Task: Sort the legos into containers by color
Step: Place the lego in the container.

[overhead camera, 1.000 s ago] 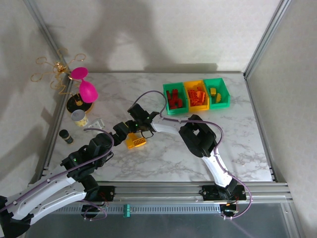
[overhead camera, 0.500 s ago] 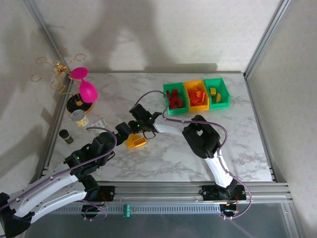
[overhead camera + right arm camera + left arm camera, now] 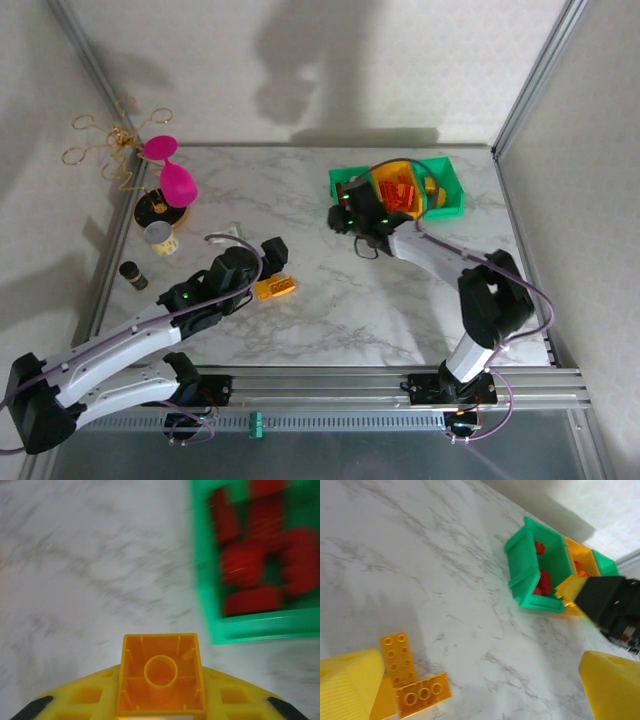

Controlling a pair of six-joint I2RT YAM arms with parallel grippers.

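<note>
Two orange pieces, an eight-stud lego (image 3: 395, 656) and an upturned lego (image 3: 422, 696), lie touching on the marble table (image 3: 445, 555) just beside the left gripper's (image 3: 480, 665) left finger | its fingers spread wide, nothing between | right gripper (image 3: 160, 695) pinches an orange brick (image 3: 160, 670), hollow underside showing | green bin (image 3: 260, 630) holding red bricks (image 3: 250, 565) ahead-right of those fingers, apart

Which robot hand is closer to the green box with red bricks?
Right. The right gripper is beside the green box; the left gripper is far off, by loose orange bricks.
</note>
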